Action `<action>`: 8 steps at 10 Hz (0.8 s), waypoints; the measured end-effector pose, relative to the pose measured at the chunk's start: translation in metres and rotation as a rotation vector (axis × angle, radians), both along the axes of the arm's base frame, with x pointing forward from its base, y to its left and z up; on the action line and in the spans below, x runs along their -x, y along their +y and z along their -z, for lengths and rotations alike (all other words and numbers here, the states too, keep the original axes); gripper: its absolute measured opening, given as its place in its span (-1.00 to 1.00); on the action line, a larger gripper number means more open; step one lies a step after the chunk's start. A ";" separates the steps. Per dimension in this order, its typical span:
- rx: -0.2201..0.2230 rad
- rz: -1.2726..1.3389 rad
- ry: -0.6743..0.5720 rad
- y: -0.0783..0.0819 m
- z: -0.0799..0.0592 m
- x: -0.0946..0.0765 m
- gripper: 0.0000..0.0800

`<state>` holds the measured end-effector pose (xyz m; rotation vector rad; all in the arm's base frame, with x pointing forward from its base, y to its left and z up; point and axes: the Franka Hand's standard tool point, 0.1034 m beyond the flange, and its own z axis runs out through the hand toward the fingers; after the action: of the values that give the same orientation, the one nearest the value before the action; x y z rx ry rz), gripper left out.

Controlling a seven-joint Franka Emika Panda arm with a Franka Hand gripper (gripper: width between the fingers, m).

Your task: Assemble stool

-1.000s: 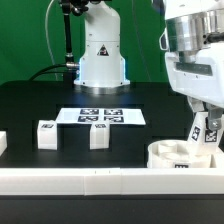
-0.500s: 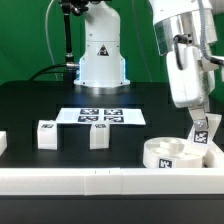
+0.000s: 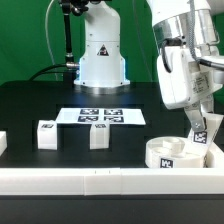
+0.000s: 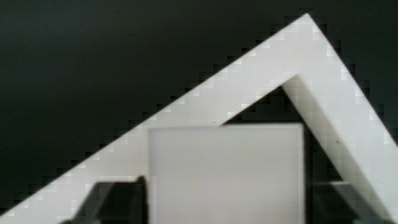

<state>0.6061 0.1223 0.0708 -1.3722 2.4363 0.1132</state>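
Note:
The round white seat (image 3: pixel 176 153) lies at the exterior view's right, against the front rail. My gripper (image 3: pixel 199 122) is shut on a white tagged leg (image 3: pixel 205 133), which it holds tilted with its lower end at the seat's right side. In the wrist view the leg (image 4: pixel 222 165) fills the gap between my dark fingers (image 4: pixel 114 196), and my gripper (image 4: pixel 222 205) is closed on it. Two more tagged legs (image 3: pixel 47 134) (image 3: pixel 98 135) stand on the black table in the middle-left.
The marker board (image 3: pixel 100 117) lies flat behind the two legs. A long white border rail (image 3: pixel 90 181) runs along the front; its corner shows in the wrist view (image 4: pixel 267 85). Another white piece (image 3: pixel 3 143) sits at the left edge. The robot base (image 3: pixel 102 55) stands at the back.
My arm has turned in place above the seat. The held leg has stayed at the seat's right side, still gripped.

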 end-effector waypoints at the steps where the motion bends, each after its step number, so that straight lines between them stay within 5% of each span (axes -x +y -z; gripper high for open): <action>1: 0.005 -0.053 0.014 0.003 -0.003 0.001 0.25; 2: 0.009 -0.098 0.003 0.001 -0.010 -0.001 0.55; 8: 0.134 -0.596 -0.106 -0.004 -0.021 -0.006 0.62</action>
<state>0.6125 0.1186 0.0921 -2.0673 1.9065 0.0179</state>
